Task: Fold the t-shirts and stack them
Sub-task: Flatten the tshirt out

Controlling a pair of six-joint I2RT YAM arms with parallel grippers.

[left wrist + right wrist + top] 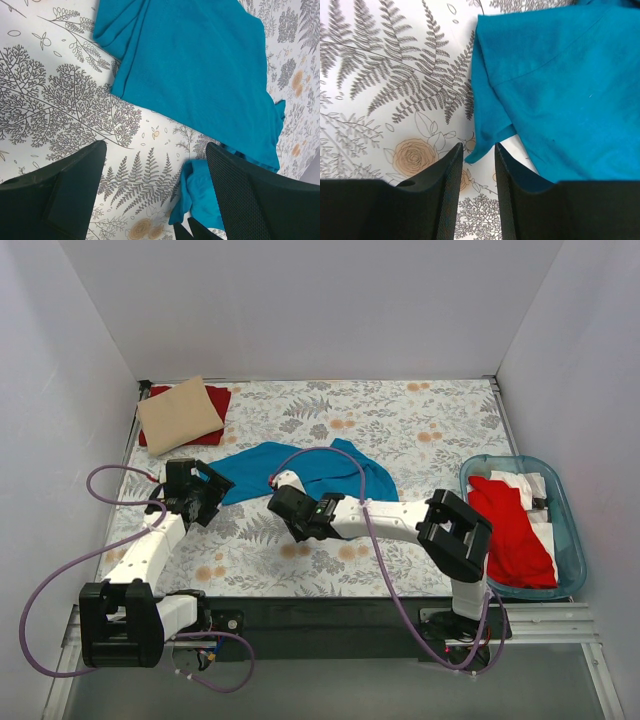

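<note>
A teal-blue t-shirt (300,468) lies spread and rumpled in the middle of the floral table cloth. My left gripper (212,488) sits at its left end, jaws wide open over bare cloth (156,150). A loose teal corner (200,192) lies by its right finger (260,195). My right gripper (283,498) is at the shirt's near edge, jaws narrowly open (477,150). The tip of a teal sleeve (487,130) reaches between its fingertips, not pinched. A folded tan-beige t-shirt (178,413) rests on a red t-shirt (212,400) at the back left. Another red t-shirt (510,525) lies in the tub.
The clear blue-tinted tub (570,540) stands at the right edge of the table and also holds white cloth (525,485). White walls close in the table on three sides. Purple cables loop from both arms near the front edge.
</note>
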